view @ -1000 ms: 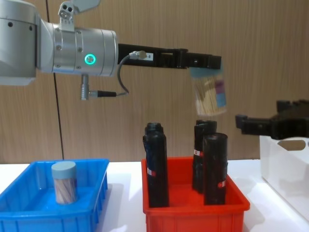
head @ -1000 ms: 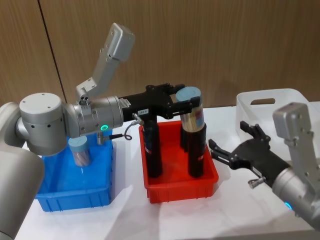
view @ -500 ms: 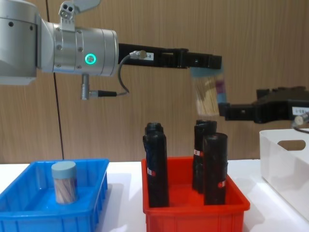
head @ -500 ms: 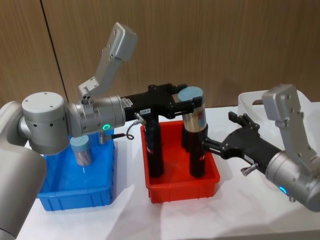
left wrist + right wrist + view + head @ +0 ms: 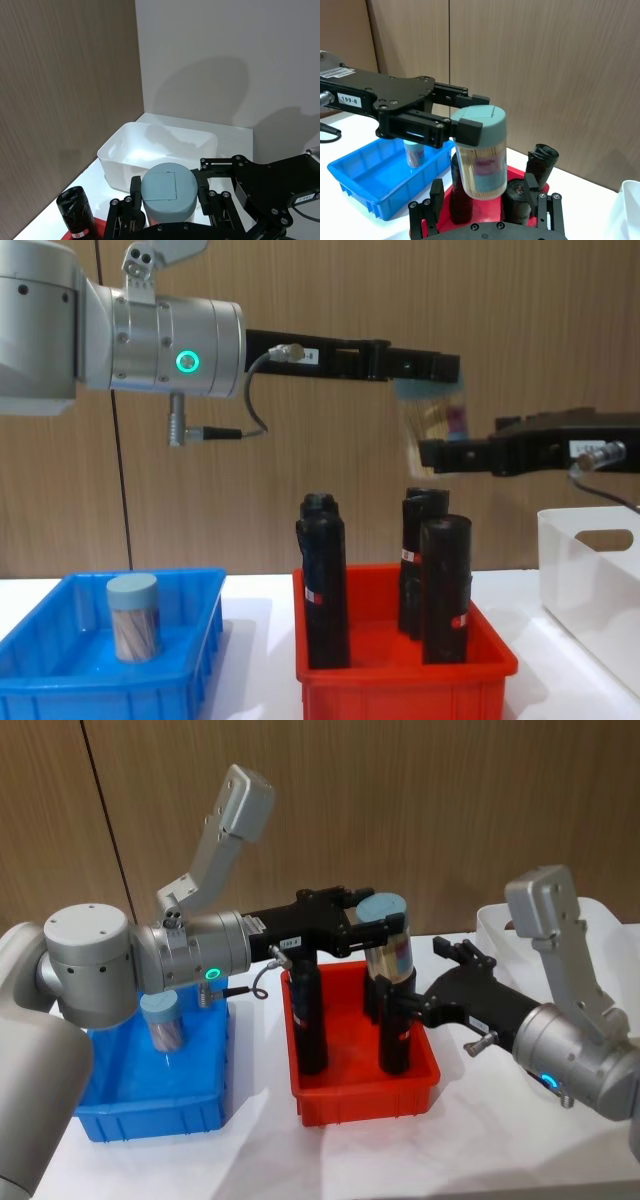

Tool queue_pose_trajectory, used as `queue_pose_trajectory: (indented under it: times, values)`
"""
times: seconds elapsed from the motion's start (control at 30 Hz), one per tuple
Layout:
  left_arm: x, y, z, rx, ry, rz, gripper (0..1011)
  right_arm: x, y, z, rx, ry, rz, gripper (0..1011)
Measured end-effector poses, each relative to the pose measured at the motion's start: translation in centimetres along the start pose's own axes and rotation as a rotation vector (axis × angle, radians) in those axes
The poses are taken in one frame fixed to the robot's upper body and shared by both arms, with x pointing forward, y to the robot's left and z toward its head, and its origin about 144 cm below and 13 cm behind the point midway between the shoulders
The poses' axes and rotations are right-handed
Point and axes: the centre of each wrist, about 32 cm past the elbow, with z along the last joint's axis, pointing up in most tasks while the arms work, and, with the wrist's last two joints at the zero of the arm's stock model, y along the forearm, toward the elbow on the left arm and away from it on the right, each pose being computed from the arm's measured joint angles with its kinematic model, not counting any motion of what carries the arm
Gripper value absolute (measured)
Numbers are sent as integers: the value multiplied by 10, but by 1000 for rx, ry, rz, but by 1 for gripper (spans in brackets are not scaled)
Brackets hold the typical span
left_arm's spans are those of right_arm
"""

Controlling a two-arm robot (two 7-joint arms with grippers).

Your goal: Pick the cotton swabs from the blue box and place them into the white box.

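My left gripper (image 5: 377, 927) is shut on the pale blue-grey lid of a cotton swabs jar (image 5: 389, 950), holding it in the air above the red bin. In the right wrist view the jar (image 5: 481, 160) hangs slightly tilted. My right gripper (image 5: 415, 982) is open, and its fingers (image 5: 436, 196) stand on either side of the jar's lower part. A second cotton swabs jar (image 5: 133, 615) stands upright in the blue box (image 5: 60, 690) on the left. The white box (image 5: 590, 580) sits at the far right, behind the right arm.
The red bin (image 5: 400, 685) in the middle holds three tall black rolls (image 5: 325, 580), directly under the held jar. A wooden wall runs behind the table. Bare white tabletop lies in front of the bins.
My right gripper has moved left from beside the white box to the held jar, so its open fingers now flank it. The left arm and jar have stayed put.
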Motion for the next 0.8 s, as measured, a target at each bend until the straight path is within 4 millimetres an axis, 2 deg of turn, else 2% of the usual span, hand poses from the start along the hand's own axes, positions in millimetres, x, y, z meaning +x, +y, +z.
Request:
queue_pose_trajectory:
  times: [0.8]
  values:
    - [0,0,0,0,0,0,654,-4,31,7,-7,-25,24,1002]
